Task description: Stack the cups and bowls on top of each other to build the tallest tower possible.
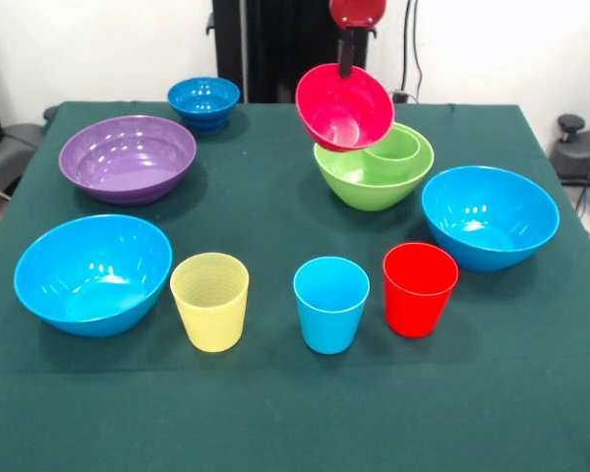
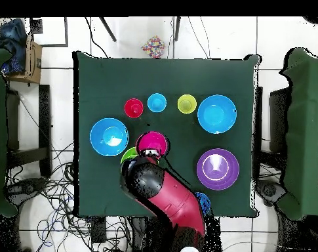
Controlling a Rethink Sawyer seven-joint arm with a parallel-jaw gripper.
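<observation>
My gripper [image 1: 346, 65] comes down from the top and is shut on the rim of the small pink-red bowl [image 1: 342, 110], holding it tilted just above the large lime-green bowl [image 1: 354, 185]. The green cup [image 1: 393, 149] sits inside the lime bowl. In the overhead view the pink-red bowl [image 2: 152, 142] shows at the arm's end, with the lime bowl [image 2: 128, 155] mostly hidden under the arm. The yellow cup [image 1: 209, 301], light blue cup [image 1: 330, 304] and red cup [image 1: 419, 289] stand upright in a row at the front.
Light blue bowls sit at the front left [image 1: 93, 273] and right [image 1: 490, 216]. The purple bowl [image 1: 128, 157] and small dark blue bowl [image 1: 204, 101] are at the back left. The green cloth covers the table [image 1: 275, 393].
</observation>
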